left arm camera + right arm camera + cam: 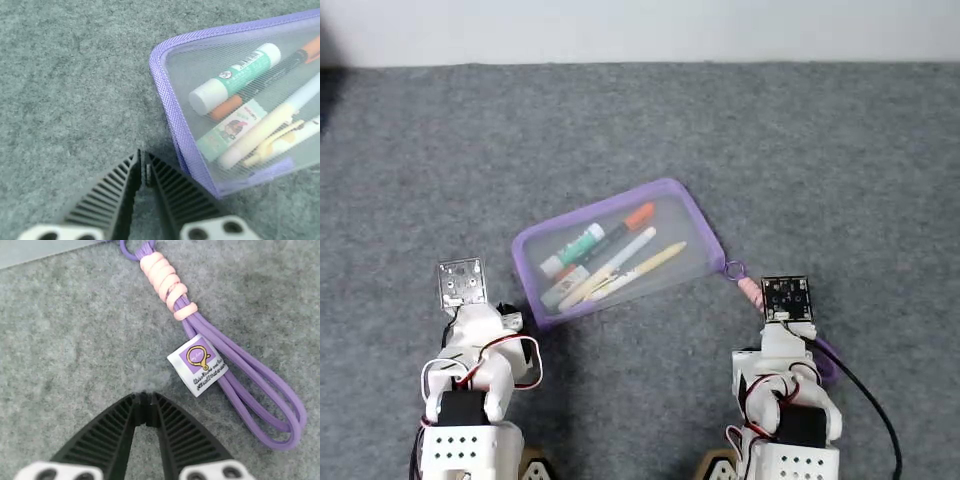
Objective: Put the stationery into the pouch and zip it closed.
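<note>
A purple-edged mesh pouch [620, 250] lies tilted in the middle of the grey mat, with several pens and a glue stick [234, 77] inside it. Its purple wrist strap [240, 375] with a pink knot [165, 275] trails off the pouch's right corner. My left gripper [143, 161] is shut with nothing in it, resting on the mat just off the pouch's near left corner [160, 55]. Over the mat beside the strap, my right gripper [146, 402] is shut and holds nothing. In the high view both arms sit near the front edge, left arm [470, 330] and right arm [785, 340].
Grey carpet-like mat [800, 150] covers the table to a pale wall at the back. A white tag [197, 365] hangs on the strap. A black cable [870, 400] runs from the right arm toward the front right.
</note>
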